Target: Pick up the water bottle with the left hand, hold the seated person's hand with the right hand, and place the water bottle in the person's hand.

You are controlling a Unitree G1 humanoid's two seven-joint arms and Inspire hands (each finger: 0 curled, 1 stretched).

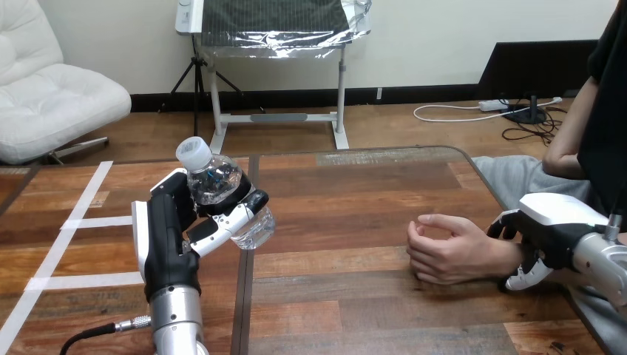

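Above the table, left hand grips tilted water bottle; right hand clasps person's wrist.

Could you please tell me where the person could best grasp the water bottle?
By its lower body, from the right: the water bottle tilts cap-left in the left hand, whose fingers wrap its middle, leaving the base end bare toward the person's hand.
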